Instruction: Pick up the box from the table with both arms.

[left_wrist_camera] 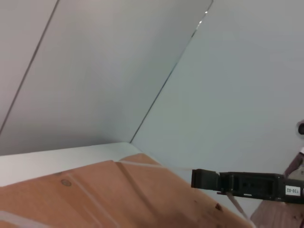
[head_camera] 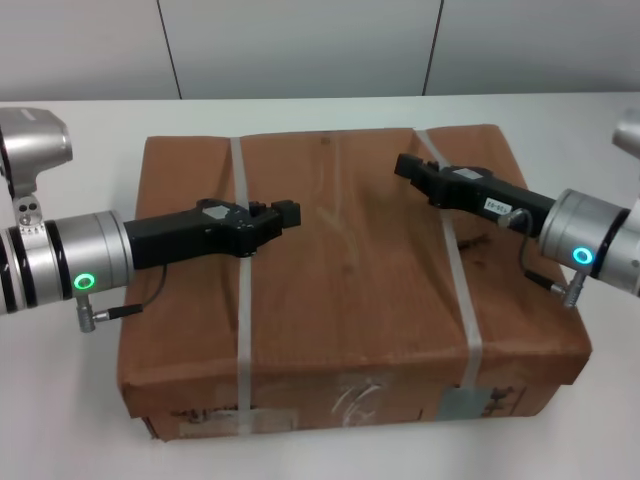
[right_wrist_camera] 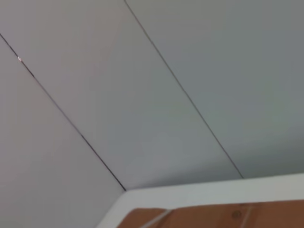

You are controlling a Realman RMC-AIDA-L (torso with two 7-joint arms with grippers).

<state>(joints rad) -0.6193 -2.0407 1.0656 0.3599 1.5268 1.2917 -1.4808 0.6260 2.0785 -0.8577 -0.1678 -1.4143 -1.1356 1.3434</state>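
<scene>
The large brown cardboard box (head_camera: 340, 270) lies flat on the white table (head_camera: 60, 400), bound by two white straps (head_camera: 243, 300), with tape and labels on its near side (head_camera: 360, 400). My left gripper (head_camera: 288, 214) reaches in from the left, low over the box top near the left strap. My right gripper (head_camera: 403, 165) reaches in from the right, over the top at the right strap, and holds that strap. The left wrist view shows the box top (left_wrist_camera: 95, 199) and the right gripper (left_wrist_camera: 195, 179), its jaws together. The right wrist view shows a box edge (right_wrist_camera: 228, 216).
A grey panelled wall (head_camera: 300, 45) stands behind the table. Table surface shows on both sides of the box and behind it (left_wrist_camera: 47, 159). Cables hang from both wrists (head_camera: 120, 310).
</scene>
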